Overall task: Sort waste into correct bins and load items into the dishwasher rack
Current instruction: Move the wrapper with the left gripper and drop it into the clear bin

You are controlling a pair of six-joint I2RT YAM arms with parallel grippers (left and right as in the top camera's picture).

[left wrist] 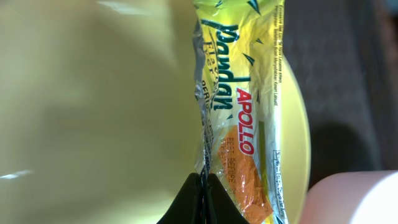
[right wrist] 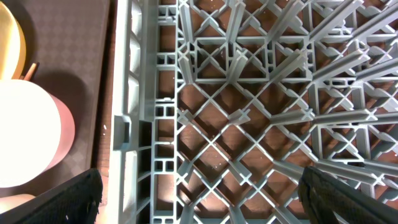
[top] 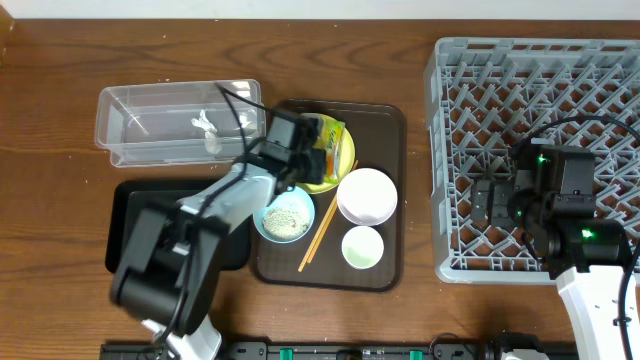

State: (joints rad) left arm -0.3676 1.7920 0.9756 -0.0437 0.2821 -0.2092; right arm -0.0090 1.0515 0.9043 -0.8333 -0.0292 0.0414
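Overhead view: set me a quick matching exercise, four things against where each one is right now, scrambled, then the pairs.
1. snack wrapper
2. crumpled white scrap
3. chopsticks
4. right end effector

A. in the clear tub
B. open, above the dishwasher rack
C. in the left gripper, above the yellow plate
D. on the brown tray, beside the light blue bowl

Pairs: 1-C, 2-A, 3-D, 4-B.
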